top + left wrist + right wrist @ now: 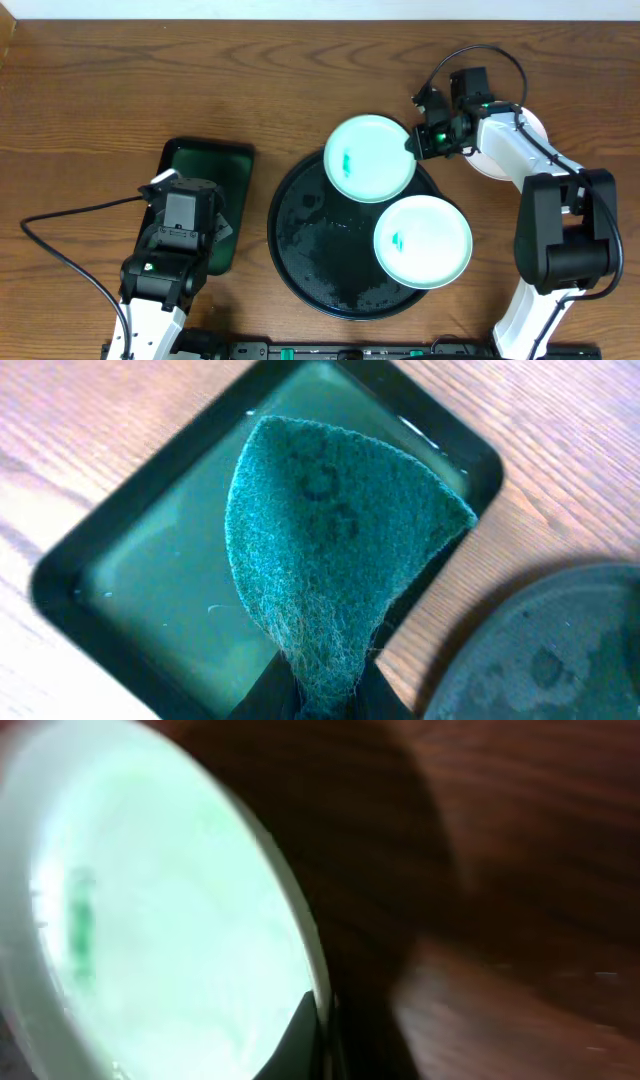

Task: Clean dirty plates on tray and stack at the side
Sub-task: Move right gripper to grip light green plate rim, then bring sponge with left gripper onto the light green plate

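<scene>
The round black tray (310,250) sits at the table's middle. One pale mint plate (425,242) with a small teal smear lies on its right side. A second plate (368,158) with a teal smear is held over the tray's far rim; my right gripper (416,138) is shut on its right edge, and it fills the right wrist view (150,920). A third plate (535,130) lies on the table at the far right, mostly hidden by the right arm. My left gripper (325,700) is shut on a teal scouring pad (330,550) above the green tray.
A dark green rectangular tray (225,165) with a wet bottom lies left of the round tray, under the left arm; it also shows in the left wrist view (150,590). The rim of the black tray (560,650) shows at lower right there. Cables run along both arms.
</scene>
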Motion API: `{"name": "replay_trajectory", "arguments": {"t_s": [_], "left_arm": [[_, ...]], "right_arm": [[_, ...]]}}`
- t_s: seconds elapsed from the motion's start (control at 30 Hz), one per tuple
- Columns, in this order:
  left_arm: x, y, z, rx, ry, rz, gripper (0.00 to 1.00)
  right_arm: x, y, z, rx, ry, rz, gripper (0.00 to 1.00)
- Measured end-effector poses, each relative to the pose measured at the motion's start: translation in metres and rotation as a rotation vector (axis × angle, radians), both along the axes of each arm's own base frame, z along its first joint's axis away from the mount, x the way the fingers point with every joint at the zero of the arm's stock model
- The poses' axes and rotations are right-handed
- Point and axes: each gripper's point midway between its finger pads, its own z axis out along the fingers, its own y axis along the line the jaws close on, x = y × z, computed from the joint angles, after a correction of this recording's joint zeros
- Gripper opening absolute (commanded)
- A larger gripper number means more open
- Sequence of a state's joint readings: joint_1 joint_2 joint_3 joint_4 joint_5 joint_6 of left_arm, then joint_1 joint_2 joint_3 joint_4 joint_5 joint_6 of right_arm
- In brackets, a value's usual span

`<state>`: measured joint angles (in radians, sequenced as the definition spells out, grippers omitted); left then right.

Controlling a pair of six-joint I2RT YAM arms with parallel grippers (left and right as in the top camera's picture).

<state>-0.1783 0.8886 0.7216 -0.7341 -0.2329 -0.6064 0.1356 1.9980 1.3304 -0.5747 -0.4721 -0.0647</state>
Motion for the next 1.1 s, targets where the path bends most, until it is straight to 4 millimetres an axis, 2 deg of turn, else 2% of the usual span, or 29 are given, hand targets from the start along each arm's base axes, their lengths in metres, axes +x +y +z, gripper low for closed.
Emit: {"name": "replay_trajectory", "arguments": {"t_s": [0.17, 0.23, 0.4, 0.6, 0.7, 0.8, 0.9, 1.1], "left_arm": [[0.007, -0.019, 0.001, -0.055, -0.011, -0.107, 0.07], [0.009, -0.029, -0.001, -0.087, -0.003, -0.154, 0.07], [0.015, -0.051, -0.004, -0.164, 0.004, -0.254, 0.07], [0.03, -0.084, 0.009, -0.209, -0.08, -0.385, 0.07], [0.032, -0.102, 0.009, -0.222, -0.087, -0.446, 0.07], [0.033, -0.117, -0.002, -0.239, -0.051, -0.475, 0.07], [0.036, -0.131, -0.02, -0.267, 0.006, -0.464, 0.07], [0.055, -0.172, -0.045, -0.326, 0.014, -0.482, 0.07]], "right_arm": [[-0.016, 0.031, 0.004, 0.07, 0.044, 0.053, 0.01], [-0.026, 0.048, 0.006, 0.097, 0.073, 0.085, 0.01], [-0.06, 0.076, 0.003, 0.089, 0.171, 0.145, 0.01], [-0.077, 0.08, -0.014, -0.093, 0.175, 0.178, 0.01], [-0.082, 0.079, -0.021, -0.211, 0.156, 0.176, 0.01], [-0.085, 0.08, -0.025, -0.291, 0.137, 0.172, 0.01], [-0.085, 0.084, -0.026, -0.327, 0.108, 0.173, 0.01], [-0.083, 0.087, -0.026, -0.354, 0.09, 0.146, 0.01]]}}
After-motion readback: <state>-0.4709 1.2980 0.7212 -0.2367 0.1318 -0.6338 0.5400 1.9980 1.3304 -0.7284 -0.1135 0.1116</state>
